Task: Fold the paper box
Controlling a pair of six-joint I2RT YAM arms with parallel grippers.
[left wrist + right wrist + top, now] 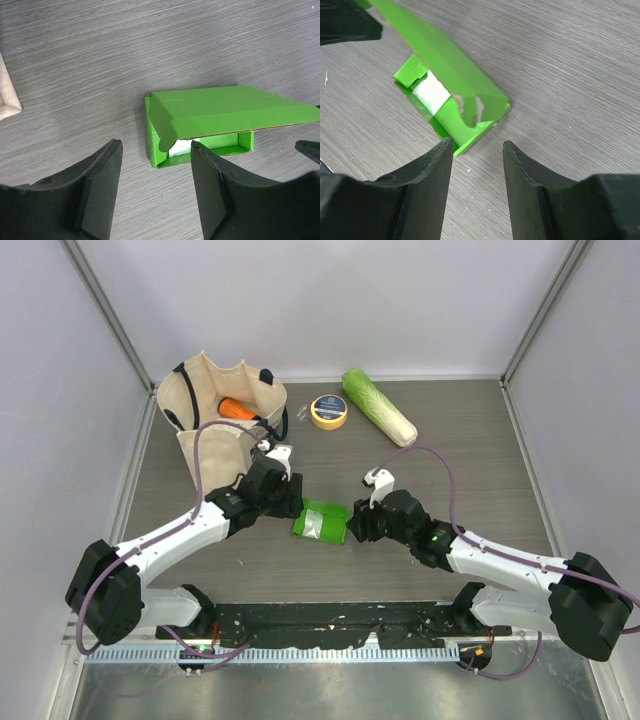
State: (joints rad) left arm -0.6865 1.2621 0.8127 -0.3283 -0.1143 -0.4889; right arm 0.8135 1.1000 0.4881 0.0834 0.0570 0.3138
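Left pincer (156,147) and right pincer (477,145) gape, flanking the paper box (322,521).

tape (329,411) bhd paper box (321,521), bag (215,410) L

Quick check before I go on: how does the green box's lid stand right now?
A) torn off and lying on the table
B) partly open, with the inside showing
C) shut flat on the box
B: both wrist views show the lid slanting up over the paper box, leaving a gap that shows the inside.
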